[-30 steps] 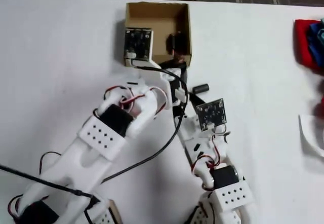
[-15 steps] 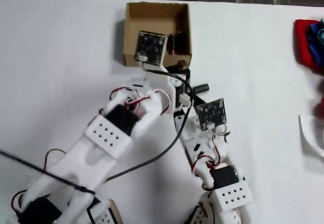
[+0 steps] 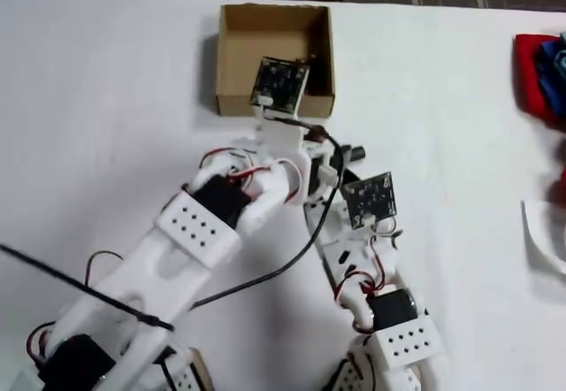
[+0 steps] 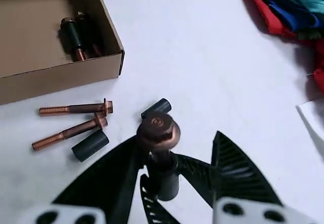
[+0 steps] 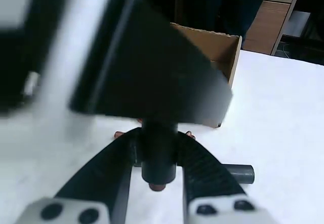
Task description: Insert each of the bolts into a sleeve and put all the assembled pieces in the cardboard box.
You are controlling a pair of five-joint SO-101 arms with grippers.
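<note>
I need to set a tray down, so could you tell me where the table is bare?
The table is bare left of the cardboard box and between box and cloths. Crowded in front of the box: bolts, sleeves, left gripper, right gripper.

The high camera hangs over the table (image 3: 106,72) and looks steeply down, far enough off to take in both arms (image 3: 190,232), based at 6 o'clock, the cardboard box (image 3: 232,101) at 12 and a red cloth (image 3: 535,64) at 3. The left wrist camera (image 3: 281,84) sits just behind the left gripper (image 4: 177,139), looking down past it from close above the table toward box and cloth. The right wrist camera (image 3: 369,198) sits behind the right gripper (image 5: 158,143), very close and nearly level with the table, facing the box. All three share the box; both wrist views share the sleeve (image 5: 158,160) and its bolt (image 4: 158,130).
</note>
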